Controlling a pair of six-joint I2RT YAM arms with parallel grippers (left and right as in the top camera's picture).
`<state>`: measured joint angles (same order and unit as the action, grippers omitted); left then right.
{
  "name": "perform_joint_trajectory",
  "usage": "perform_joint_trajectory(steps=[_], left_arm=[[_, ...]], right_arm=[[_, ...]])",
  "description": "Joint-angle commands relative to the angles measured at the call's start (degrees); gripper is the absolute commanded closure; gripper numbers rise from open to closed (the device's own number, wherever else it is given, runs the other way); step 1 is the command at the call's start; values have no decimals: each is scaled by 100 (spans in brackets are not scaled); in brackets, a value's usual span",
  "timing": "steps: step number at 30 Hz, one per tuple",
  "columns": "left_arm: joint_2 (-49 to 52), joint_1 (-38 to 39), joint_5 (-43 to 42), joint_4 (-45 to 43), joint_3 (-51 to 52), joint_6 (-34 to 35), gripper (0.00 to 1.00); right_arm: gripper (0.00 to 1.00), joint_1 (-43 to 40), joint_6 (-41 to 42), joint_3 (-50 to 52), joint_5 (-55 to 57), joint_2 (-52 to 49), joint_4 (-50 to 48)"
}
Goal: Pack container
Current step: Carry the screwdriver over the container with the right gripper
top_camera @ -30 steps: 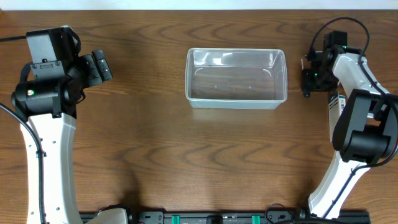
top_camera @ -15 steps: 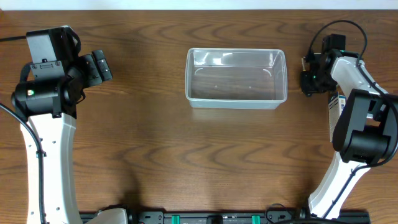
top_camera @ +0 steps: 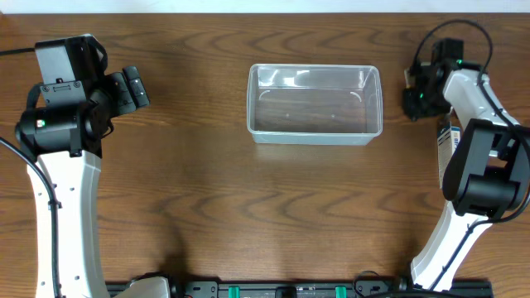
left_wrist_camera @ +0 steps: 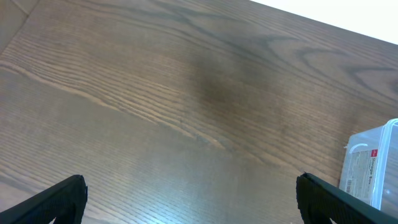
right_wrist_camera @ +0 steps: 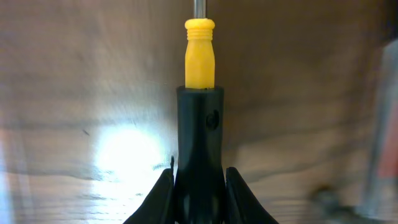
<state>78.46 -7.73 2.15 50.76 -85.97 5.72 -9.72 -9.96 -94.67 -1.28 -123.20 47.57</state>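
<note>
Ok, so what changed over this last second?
Only the right hand moved, shifting slightly toward the far side; it is shut on a black-and-yellow screwdriver. The left hand, open, and the empty container stayed put.

White-shelled arms (top_camera: 62, 207), black joint housings (top_camera: 489, 178), black cables (top_camera: 15, 51), small green indicator lights (top_camera: 43, 123).
</note>
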Motion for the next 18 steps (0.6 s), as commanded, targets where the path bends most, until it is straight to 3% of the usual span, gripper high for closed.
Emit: perform_joint_trajectory(steps=[1,9,18], left_arm=[[15,-9,92,0,-87,-79,2],[15,-7,92,0,-87,-79,2],[15,-7,92,0,-87,-76,2]], right_arm=[[98,48,11,-715,42,-2,149],[99,273,-4,-2245,17,-2,1010],[99,1156,-953,-3250,-1246,-2,2146]])
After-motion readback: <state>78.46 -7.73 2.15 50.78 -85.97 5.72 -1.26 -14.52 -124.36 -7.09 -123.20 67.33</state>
